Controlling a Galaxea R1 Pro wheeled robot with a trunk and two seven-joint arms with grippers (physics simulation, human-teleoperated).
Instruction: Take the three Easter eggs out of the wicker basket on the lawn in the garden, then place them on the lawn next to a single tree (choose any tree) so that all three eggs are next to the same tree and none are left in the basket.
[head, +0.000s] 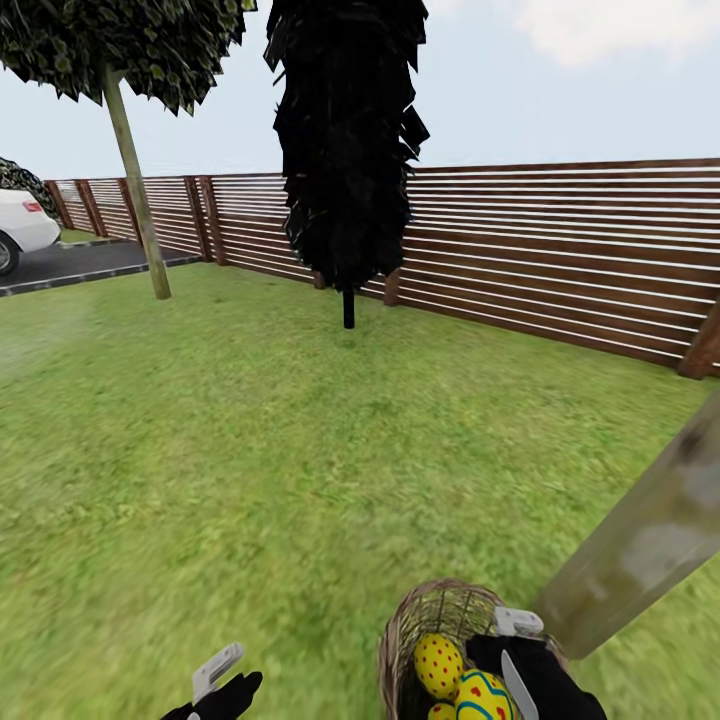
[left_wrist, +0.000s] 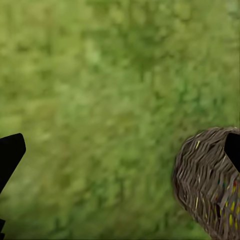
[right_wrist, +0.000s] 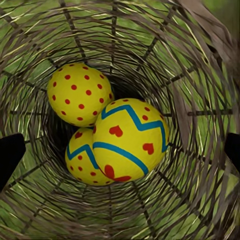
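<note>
The wicker basket (head: 425, 612) stands on the lawn (head: 300, 450) at the bottom of the head view, right beside a pale grey-beige tree trunk (head: 650, 540). Three yellow Easter eggs lie inside it: a red-dotted one (right_wrist: 80, 92), one with blue zigzags and red hearts (right_wrist: 131, 140) on top, and a third (right_wrist: 82, 162) partly under it. My right gripper (head: 518, 655) hangs open just above the basket's mouth, its fingertips (right_wrist: 10, 155) wide apart over the eggs and touching none. My left gripper (head: 225, 682) is open above bare grass, to the left of the basket (left_wrist: 205, 180).
A black column-shaped tree (head: 345, 150) stands ahead by the brown slatted fence (head: 560, 250). A thin-trunked tree (head: 135, 180) grows at the far left, near a driveway with a white car (head: 20, 230). Open grass stretches between me and the fence.
</note>
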